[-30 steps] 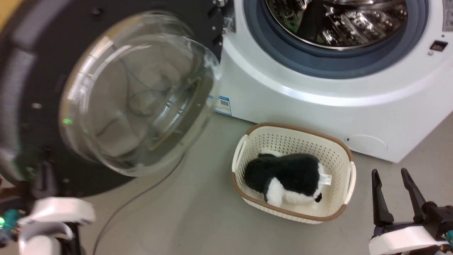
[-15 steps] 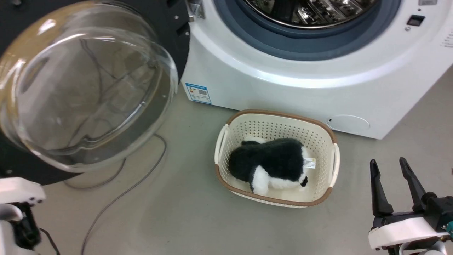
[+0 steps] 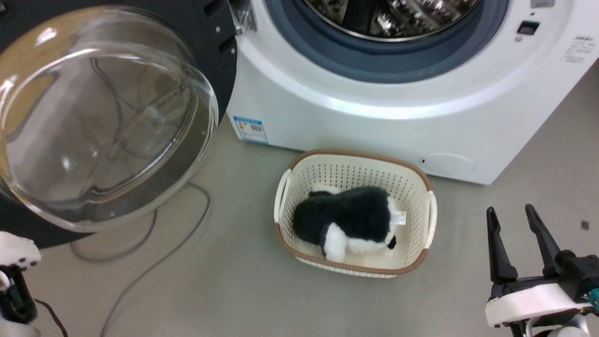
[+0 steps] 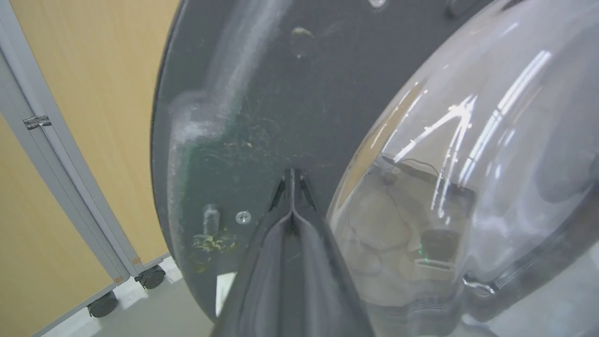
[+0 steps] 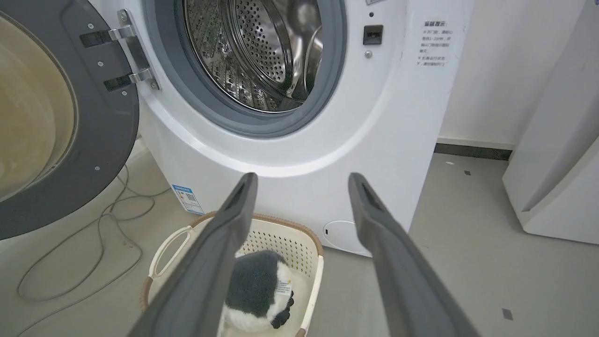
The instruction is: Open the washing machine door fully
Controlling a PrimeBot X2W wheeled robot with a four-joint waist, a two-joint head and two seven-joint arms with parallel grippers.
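Left gripper (image 4: pixel 292 178), fingers pressed together and empty, seems to prod the washing machine door (image 3: pixel 103 117) at nine o'clock to swing it wider; right gripper (image 3: pixel 510 210) idles, spread wide, at five.

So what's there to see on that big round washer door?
The washing machine door is a wide, round, dark disc of plastic-looking material with a clear bulging glass bowl at its centre. It stands wide open to the left of the washing machine, inner side toward the robot, hung on metal hinges. Its dark face shows scuffs and specks. The left gripper, shut, points at that face beside the glass; contact is unclear.
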